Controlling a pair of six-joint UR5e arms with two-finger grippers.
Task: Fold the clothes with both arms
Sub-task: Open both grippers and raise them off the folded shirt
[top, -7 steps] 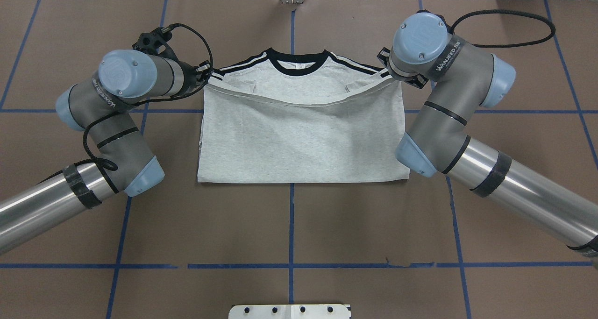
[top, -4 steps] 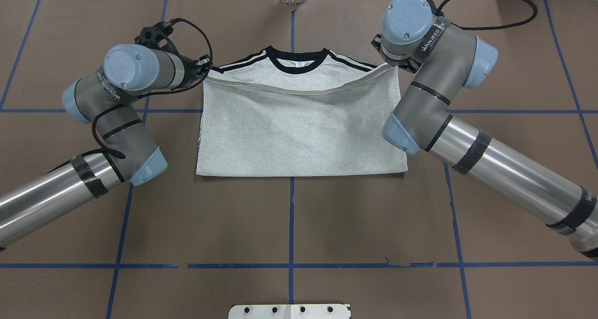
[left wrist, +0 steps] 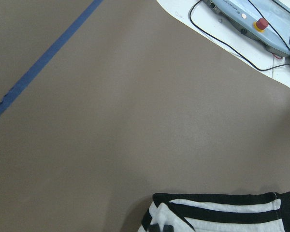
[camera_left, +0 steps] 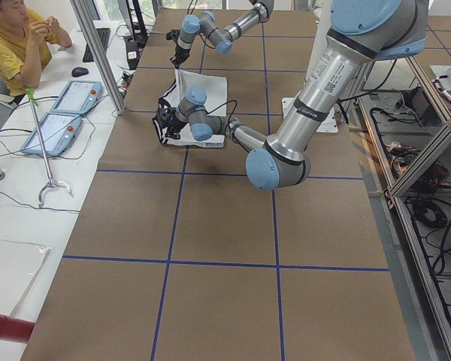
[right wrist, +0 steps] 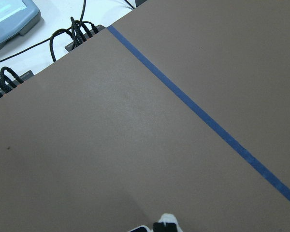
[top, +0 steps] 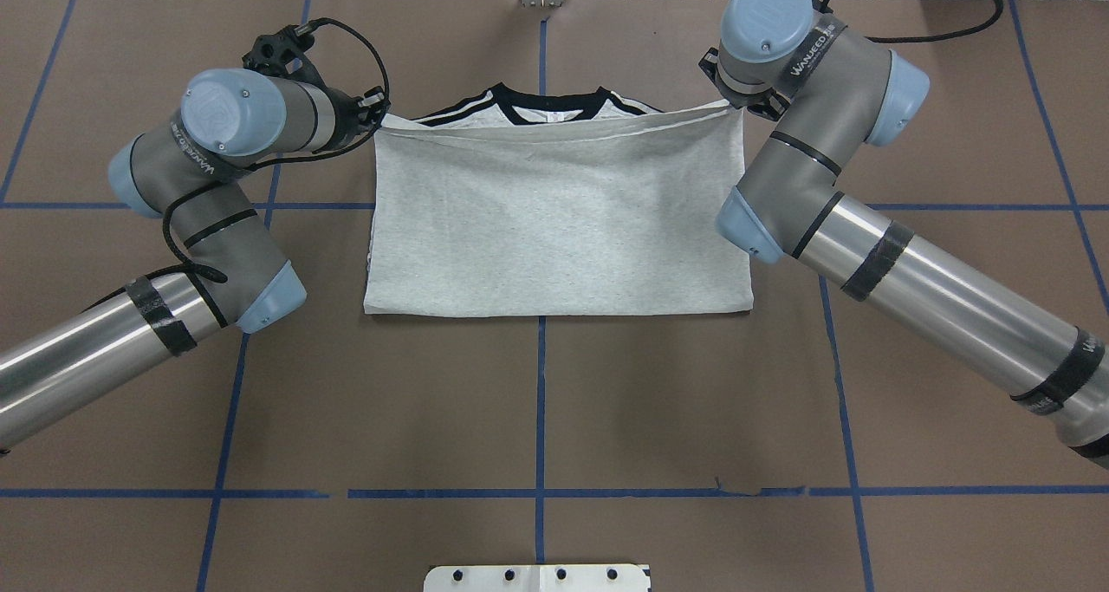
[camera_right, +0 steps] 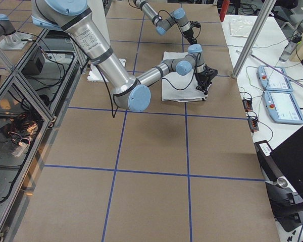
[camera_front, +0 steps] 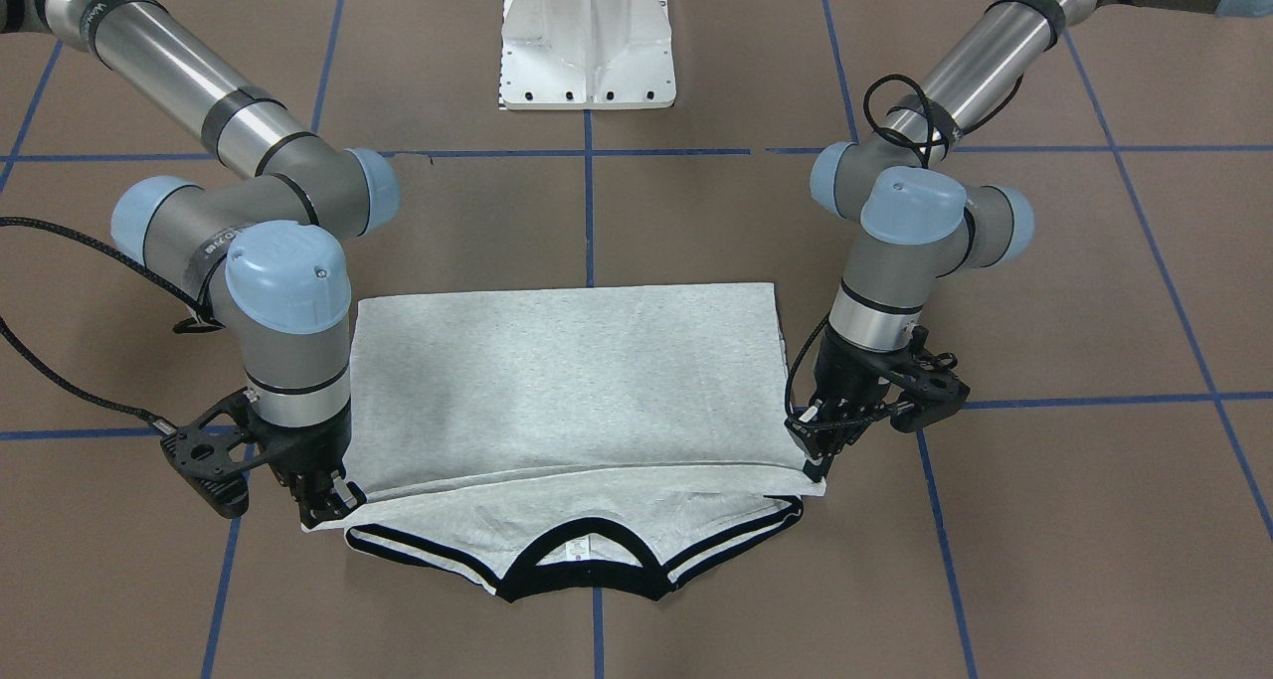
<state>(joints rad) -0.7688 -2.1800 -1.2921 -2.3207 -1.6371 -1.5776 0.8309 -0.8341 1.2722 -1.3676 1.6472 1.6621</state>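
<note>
Table (top: 537,401) w/ brown cover + blue tape grid. L arm (top: 204,154) and R arm (top: 810,163) both reach fwd to the far side, elbows bent, wrists turned down at the shirt's two far corners, roughly mirrored. Grey T-shirt (top: 554,219) lies flat mid-table, folded over itself. Its top layer lies across the body, hem edge strung betw the two claws just short of the black collar (top: 554,100); only collar + black-striped shoulder trim peek out past it. L gripper (camera_front: 814,463) is pinched tight on one hem corner, R gripper (camera_front: 333,507) on the other, both low near the table. Writing: white lettering on R arm's wrist link, approx "WANEED", not sure. Small white tag (camera_front: 576,551) inside collar, text too small. Wrist cams show mostly bare table: L catches striped trim (left wrist: 222,215) at bottom edge, R a scrap of white cloth (right wrist: 168,220). Fingers cut off in both.
</note>
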